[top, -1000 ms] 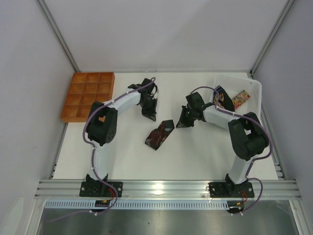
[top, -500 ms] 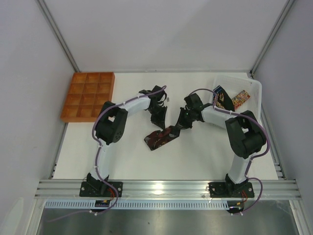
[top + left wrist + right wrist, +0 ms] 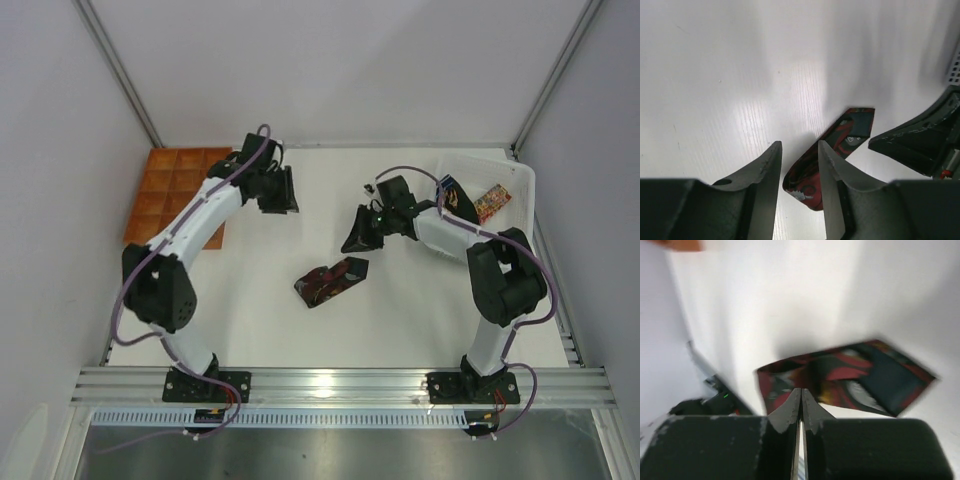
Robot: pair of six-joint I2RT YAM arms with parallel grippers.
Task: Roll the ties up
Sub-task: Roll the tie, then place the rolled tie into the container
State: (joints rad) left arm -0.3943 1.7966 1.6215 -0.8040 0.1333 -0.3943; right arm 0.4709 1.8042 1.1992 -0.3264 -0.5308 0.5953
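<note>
**A:** Where is the tie?

**B:** One dark tie point(image 3: 332, 281) with a red and maroon print lies folded into a short flat bundle. It is on the white desk point(image 3: 420, 320), about midway between the two arms and nearer than both pincers.

**A:** Does either pincer touch it?

**B:** No. The left pincer point(image 3: 800, 147) is off to the far left of the tie. Its fingers are parted to a moderate gap with nothing between them, and its wrist camera looks past them at the tie lying on the desk. The right pincer point(image 3: 801, 392) is pressed closed, its fingers meeting at a thin seam, and it is empty. It is just beyond the tie's far right end, apart from it.

**A:** What else is on the desk?

**B:** An orange compartment tray point(image 3: 160, 195) sits at the far left edge, and the left arm reaches across its right side. A white bin point(image 3: 522, 178) in the far right corner holds more patterned fabric point(image 3: 491, 202). I cannot tell the pieces apart.
</note>
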